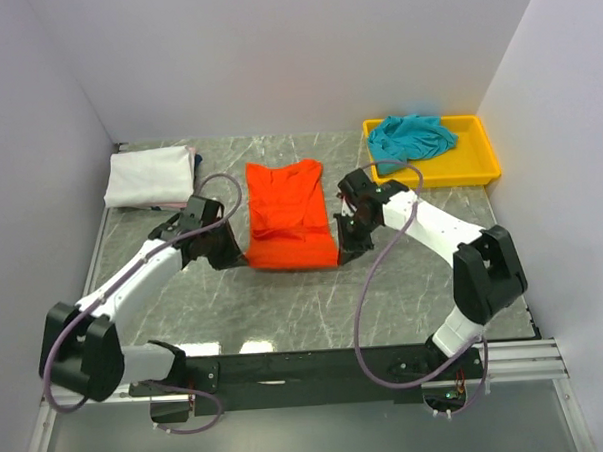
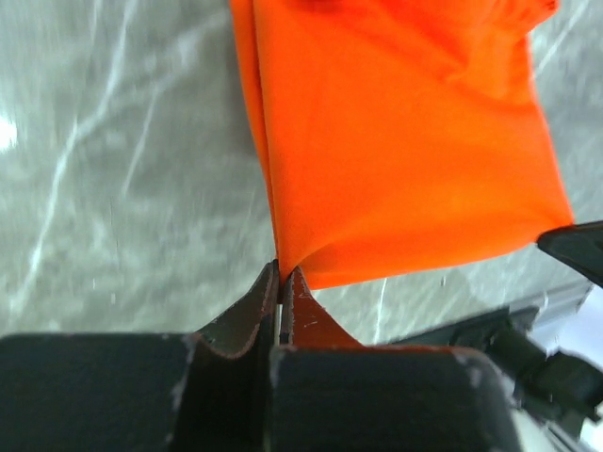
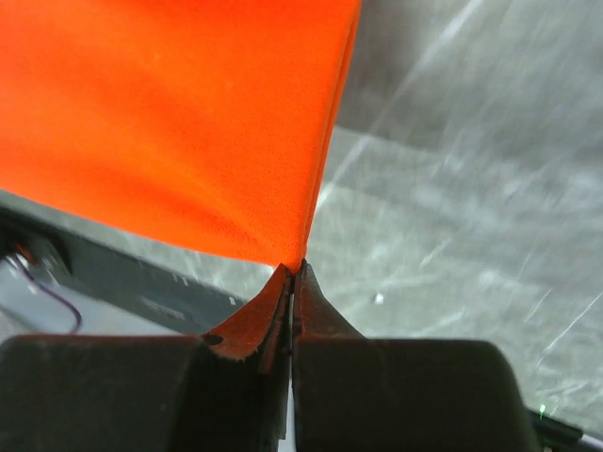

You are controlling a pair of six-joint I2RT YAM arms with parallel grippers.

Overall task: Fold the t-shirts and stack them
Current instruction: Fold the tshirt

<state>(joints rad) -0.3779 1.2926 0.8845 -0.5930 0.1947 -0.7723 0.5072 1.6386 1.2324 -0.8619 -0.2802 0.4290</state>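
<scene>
Currently the left gripper (image 2: 281, 273) is clamping one near corner of the orange-red t-shirt (image 1: 286, 212), spread left of the yellow tray (image 1: 450, 177); the right gripper (image 3: 292, 268) is clamping the corner closer to the tray. Only thin edges are being held, so an uneven lift is risking a slip or a skewed fold. Wrist views are showing those bites; only the overhead is showing the teal t-shirt (image 1: 410, 136) bunched inside the tray and the white t-shirt (image 1: 151, 175) folded far left of it.
</scene>
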